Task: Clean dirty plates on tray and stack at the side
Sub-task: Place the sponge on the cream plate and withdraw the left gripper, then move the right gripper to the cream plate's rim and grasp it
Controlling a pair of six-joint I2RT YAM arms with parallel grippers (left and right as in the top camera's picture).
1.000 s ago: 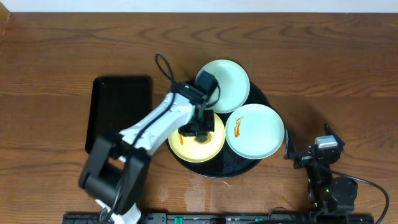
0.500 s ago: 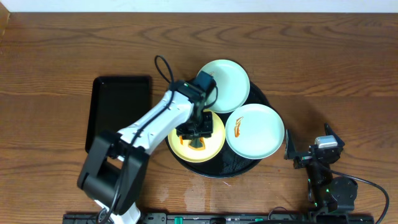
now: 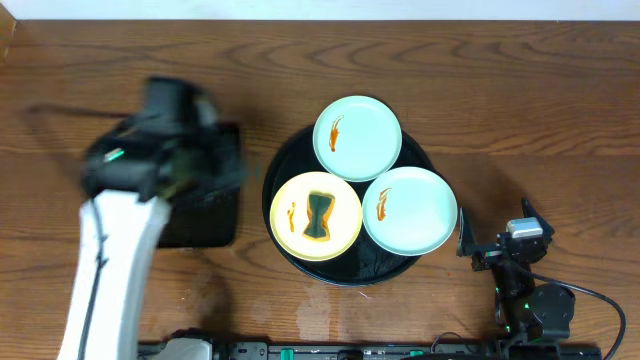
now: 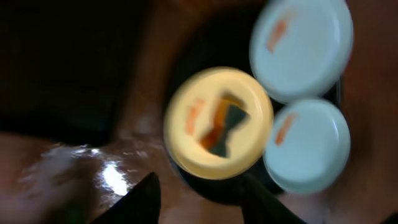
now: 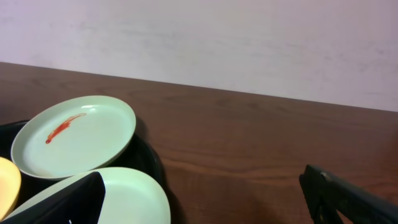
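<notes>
While left pincer (image 4: 200,202) gapes, yellow plate (image 4: 183,144) lies well apart.

**Overhead:** fixed above, facing straight down, taking in the whole table (image 3: 520,100).
**Left wrist:** facing down, motion-blurred, seemingly from well above.
**Right wrist:** low, near table level, facing the wall (image 5: 249,37).
All three views share the plates (image 3: 357,138) on the tray (image 3: 375,268).

Dark brown wood-grain worktop (image 3: 520,110), slightly glossy. Plain off-white wall (image 5: 249,43) rises right behind the worktop's far edge, matte and evenly lit. Bright glare patch (image 4: 112,177) sits on the worktop surface in the left wrist view, blurred.
</notes>
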